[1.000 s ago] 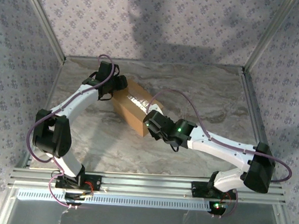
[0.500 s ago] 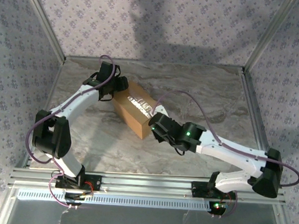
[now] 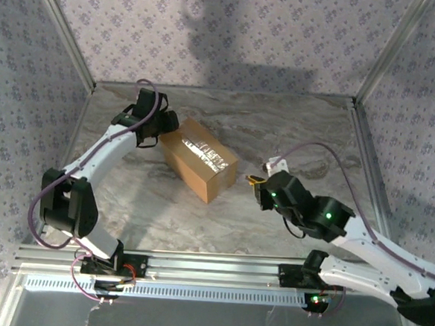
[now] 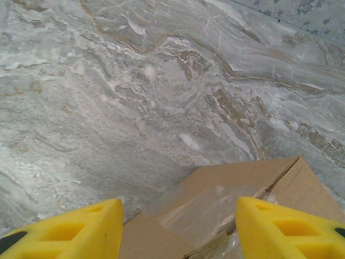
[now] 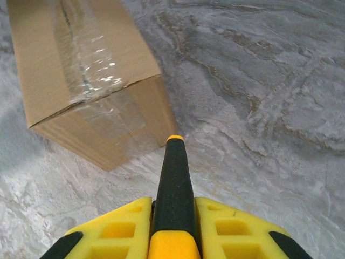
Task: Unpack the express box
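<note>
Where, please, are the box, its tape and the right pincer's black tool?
box (image 3: 191, 173), top view, near side face.
tape (image 5: 87, 56), right wrist view, strip on the top seam.
black tool (image 5: 173, 183), right wrist view, middle of its shaft.

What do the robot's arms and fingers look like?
The left arm and right arm are white with chunky black joints. A purple cable loops along each, and green lights glow on the right one. The fingers are yellow blocks with cut-out holes.

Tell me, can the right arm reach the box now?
Probably yes: the right tool, gripping a black stick, faces the box end-on, with just table between them.
</note>
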Robot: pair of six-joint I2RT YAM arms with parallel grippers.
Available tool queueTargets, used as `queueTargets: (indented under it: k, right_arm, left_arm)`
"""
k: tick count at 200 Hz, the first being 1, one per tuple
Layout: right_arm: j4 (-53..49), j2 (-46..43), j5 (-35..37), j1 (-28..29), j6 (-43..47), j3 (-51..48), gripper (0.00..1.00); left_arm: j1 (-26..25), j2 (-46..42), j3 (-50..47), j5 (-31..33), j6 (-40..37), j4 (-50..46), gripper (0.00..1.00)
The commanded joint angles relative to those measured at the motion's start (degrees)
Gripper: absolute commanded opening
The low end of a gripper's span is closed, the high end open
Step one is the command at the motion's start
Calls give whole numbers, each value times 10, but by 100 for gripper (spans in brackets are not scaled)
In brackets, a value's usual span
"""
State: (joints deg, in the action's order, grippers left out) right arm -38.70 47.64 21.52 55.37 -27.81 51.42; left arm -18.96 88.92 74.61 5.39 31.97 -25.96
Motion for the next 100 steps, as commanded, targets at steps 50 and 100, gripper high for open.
queueTargets:
  k: [50,100]
  right_arm:
    - [147,-132,-161,-112,-101,-112,0]
    - [161,-139,-172,-108,-118,-127,0]
  left_arm:
    - [-5,-70,4,13,-2,-46,58]
    - [-37,-129,-34,24,4,-78,58]
